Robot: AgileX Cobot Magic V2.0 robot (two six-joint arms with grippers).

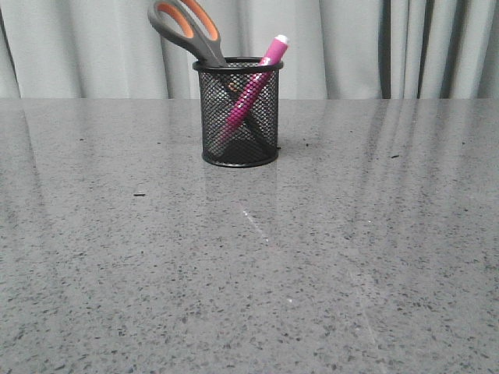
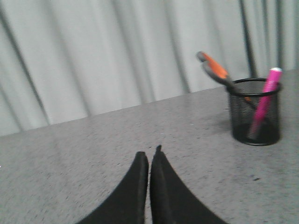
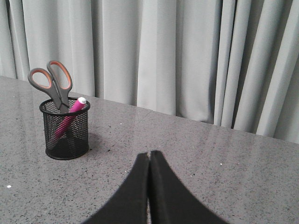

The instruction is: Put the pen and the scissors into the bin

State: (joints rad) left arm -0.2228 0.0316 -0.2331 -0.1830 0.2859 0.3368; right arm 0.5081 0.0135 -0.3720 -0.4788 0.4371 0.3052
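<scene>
We find the small black wire-mesh cylindrical bin (image 1: 239,117) upright on the speckled grey stone table (image 1: 249,273), toward its far edge before the pale grey curtain (image 1: 351,47). Inside it stand the large grey-and-orange-handled scissors (image 1: 189,29), blades down (handles leaning left above the rim), and the thick magenta-pink pen (image 1: 253,86), tilted right, its white end topmost. The left gripper (image 2: 149,161) and right gripper (image 3: 149,161) both have fingers pressed together, holding nothing, well apart from the bin.
</scene>
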